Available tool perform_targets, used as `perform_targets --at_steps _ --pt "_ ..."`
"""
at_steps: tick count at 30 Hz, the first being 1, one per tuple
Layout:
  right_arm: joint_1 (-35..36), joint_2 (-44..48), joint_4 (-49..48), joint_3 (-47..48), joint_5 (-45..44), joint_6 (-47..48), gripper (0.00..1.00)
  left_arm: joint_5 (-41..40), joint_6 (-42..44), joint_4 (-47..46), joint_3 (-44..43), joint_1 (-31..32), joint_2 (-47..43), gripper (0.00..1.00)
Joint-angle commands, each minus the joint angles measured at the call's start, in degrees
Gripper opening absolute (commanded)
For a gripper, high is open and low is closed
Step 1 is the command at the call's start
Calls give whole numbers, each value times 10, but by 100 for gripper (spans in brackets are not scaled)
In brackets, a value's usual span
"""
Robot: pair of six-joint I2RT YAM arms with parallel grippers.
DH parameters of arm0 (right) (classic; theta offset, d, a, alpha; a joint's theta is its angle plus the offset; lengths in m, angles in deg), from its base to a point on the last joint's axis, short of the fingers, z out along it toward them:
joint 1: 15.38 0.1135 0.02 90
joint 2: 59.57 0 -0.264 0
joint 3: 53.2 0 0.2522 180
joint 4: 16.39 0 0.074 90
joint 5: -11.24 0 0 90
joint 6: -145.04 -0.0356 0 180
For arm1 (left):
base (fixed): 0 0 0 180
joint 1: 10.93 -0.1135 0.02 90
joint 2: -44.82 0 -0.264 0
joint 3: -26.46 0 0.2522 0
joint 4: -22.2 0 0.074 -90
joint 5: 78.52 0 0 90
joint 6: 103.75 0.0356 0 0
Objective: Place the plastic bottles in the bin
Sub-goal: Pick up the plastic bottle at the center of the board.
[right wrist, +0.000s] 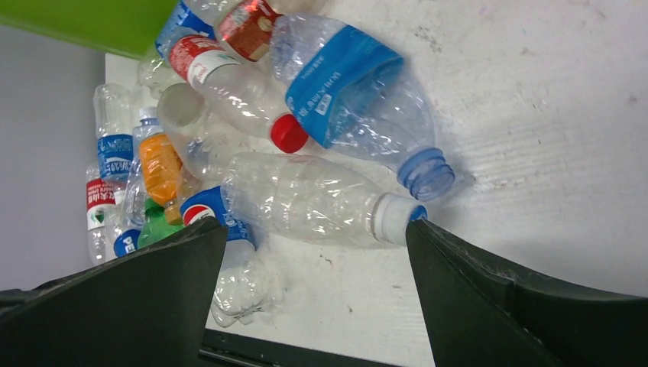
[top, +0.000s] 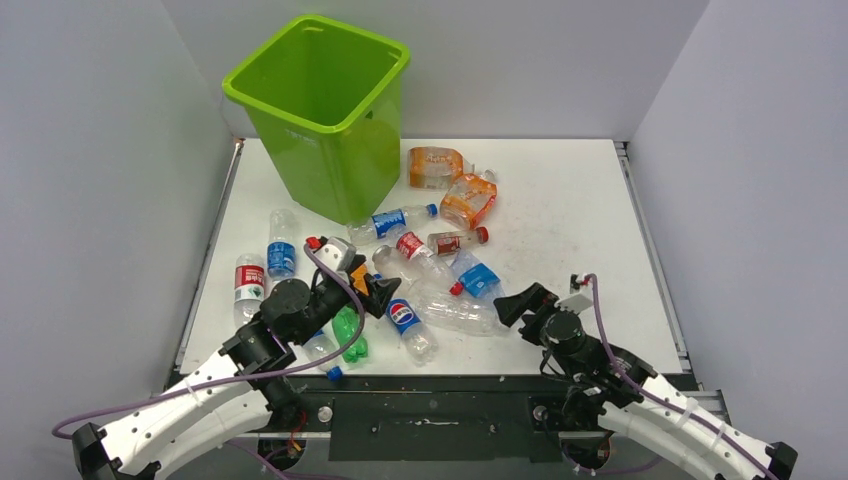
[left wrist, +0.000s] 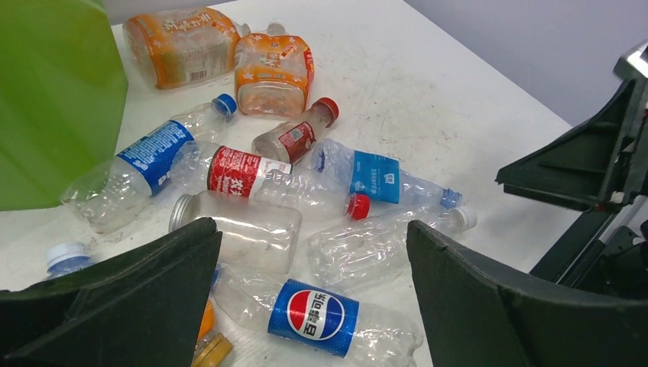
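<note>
Mostly plastic bottles (top: 404, 316) lying from desk (top: 580, 210) centre to left edge, touching the bin (top: 335, 160) at far left corner. Left gripper (top: 383, 293) and right gripper (top: 518, 303) released, empty, near front edge. Bare room toward right edge.

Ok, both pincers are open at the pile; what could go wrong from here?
The bottles overlap, so the left pincer closing on the Pepsi bottle may drag neighbours. The crushed clear bottle before the right pincer could slip out. The pincers sit close and might collide.
</note>
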Motion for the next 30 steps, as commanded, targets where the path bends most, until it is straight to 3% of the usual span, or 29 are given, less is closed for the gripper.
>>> perform_targets --at_steps 1,13,23,30 --pt "1 28 22 -45 -21 -125 91 -16 -44 -25 -6 3 -18 90" --pt "0 -71 -112 -106 -38 -183 99 -18 -52 -33 5 8 -34 90" --pt "-11 -73 -228 -176 -20 -211 84 -20 -52 -36 7 15 -29 91" --pt "-37 -102 -311 -201 19 -210 60 -16 -54 -37 8 16 -23 91"
